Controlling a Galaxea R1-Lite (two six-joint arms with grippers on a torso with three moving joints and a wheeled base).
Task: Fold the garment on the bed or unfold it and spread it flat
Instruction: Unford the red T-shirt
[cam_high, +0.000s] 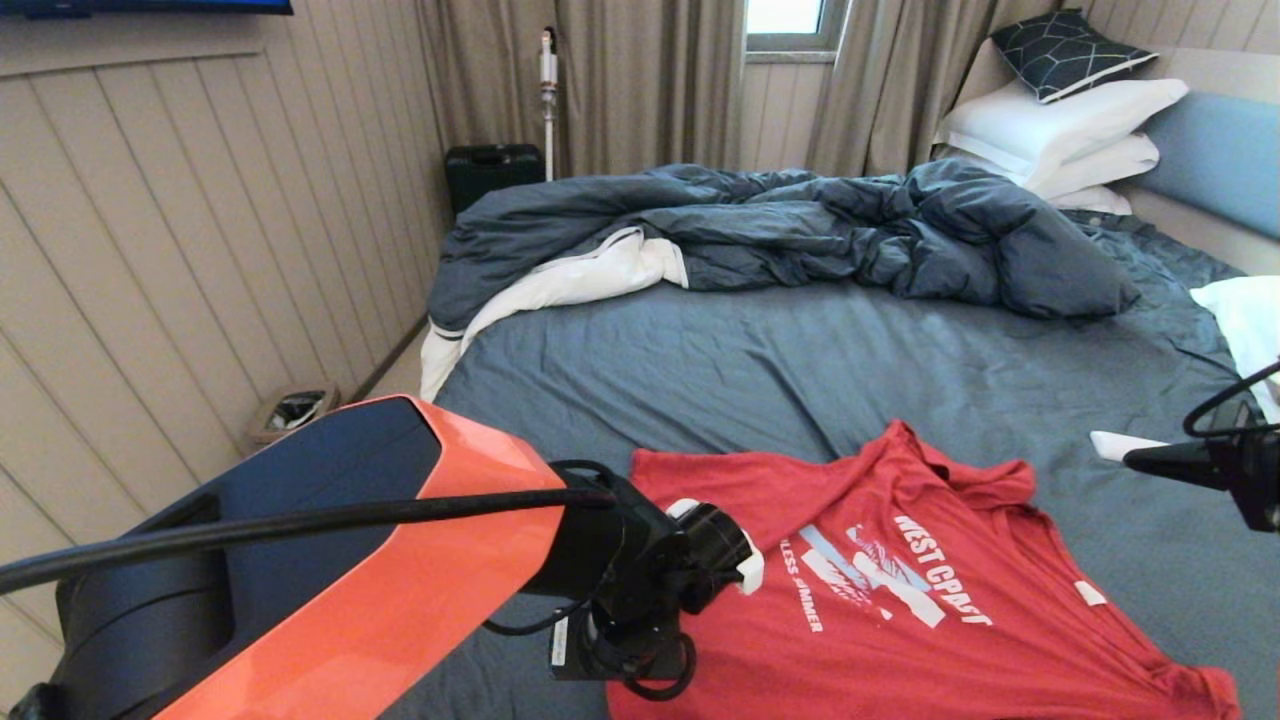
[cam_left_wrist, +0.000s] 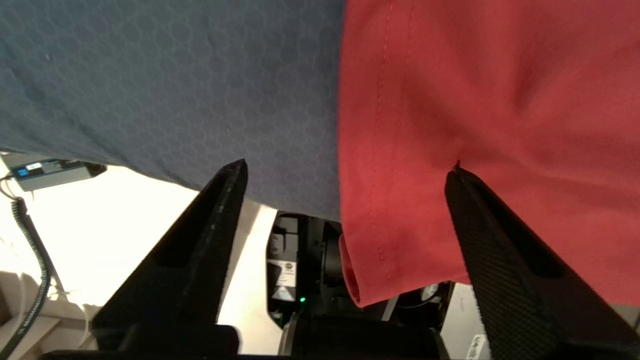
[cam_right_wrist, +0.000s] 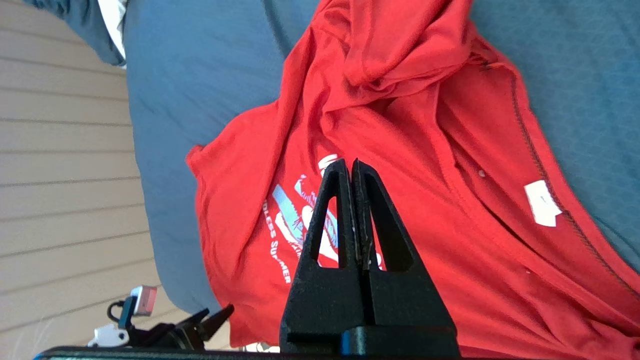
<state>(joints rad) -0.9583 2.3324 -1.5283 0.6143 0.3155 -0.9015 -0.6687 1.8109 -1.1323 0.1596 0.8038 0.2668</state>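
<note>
**Red shirt rumpled at the near edge of the bed, both end effectors empty**

The bed (cam_high: 760, 370) fills most of the head view, its slate-blue sheet running from the lower middle of the frame up to the right. A dark blue duvet (cam_high: 800, 230) lies bunched across the far side, in the upper middle of the frame, with its white lining turned out at the left end. White pillows (cam_high: 1060, 130) are stacked in the upper right against a light blue headboard (cam_high: 1220, 170), and a dark patterned cushion (cam_high: 1065, 50) sits on top of them.

The shirt (cam_high: 900, 600) lies on the sheet in the lower right of the head view, print side up. Its white "WEST COAST" lettering and the white and light-blue graphic show, and the cloth is bunched and folded over along the upper edge near the collar. It is neither folded nor spread flat.

The left arm's orange casing takes up the lower left of the head view. Its left end effector (cam_left_wrist: 345, 167) is at the shirt's left edge, near the bed's front edge. In the left wrist view its jaws stand wide apart, with the shirt's hemmed edge (cam_left_wrist: 372, 200) lying between them and nothing pinched.

The right end effector (cam_right_wrist: 352, 167) hangs over the bare sheet beside the shirt at the right edge of the head view. Its jaws are pressed together and hold nothing.
</note>
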